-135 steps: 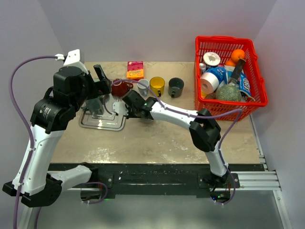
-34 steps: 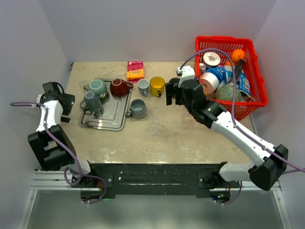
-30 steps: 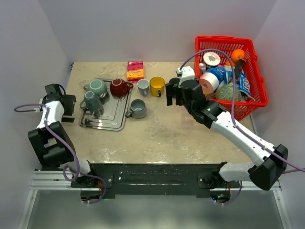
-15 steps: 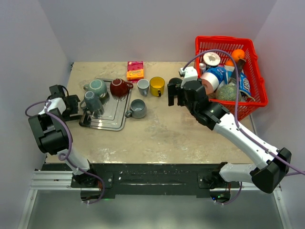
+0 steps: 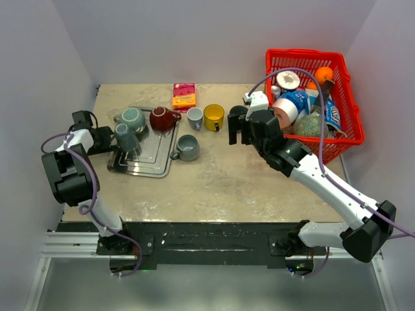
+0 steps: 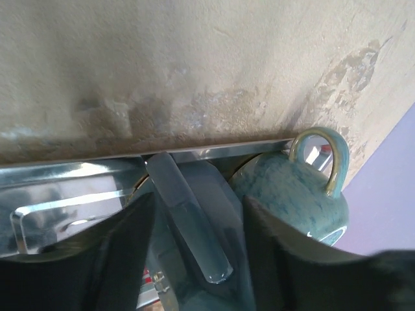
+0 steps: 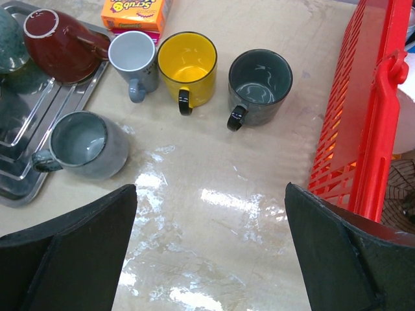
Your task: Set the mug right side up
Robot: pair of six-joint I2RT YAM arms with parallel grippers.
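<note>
A blue-grey mug stands upside down on the metal tray. My left gripper reaches in low from the tray's left edge. In the left wrist view its jaws stand apart on either side of this mug, whose handle points at the camera between them. I see no finger pressing on the handle. My right gripper hovers wide open over the table's middle with nothing between its fingers.
On the tray are also a teal mug and a tipped red mug. Upright grey, white, yellow and dark mugs stand nearby. An orange box is behind, a red basket at right.
My left gripper has come down from high over the tray to its left edge, and its jaws have narrowed around the upside-down mug. The right arm has risen, moved right and opened its gripper.
</note>
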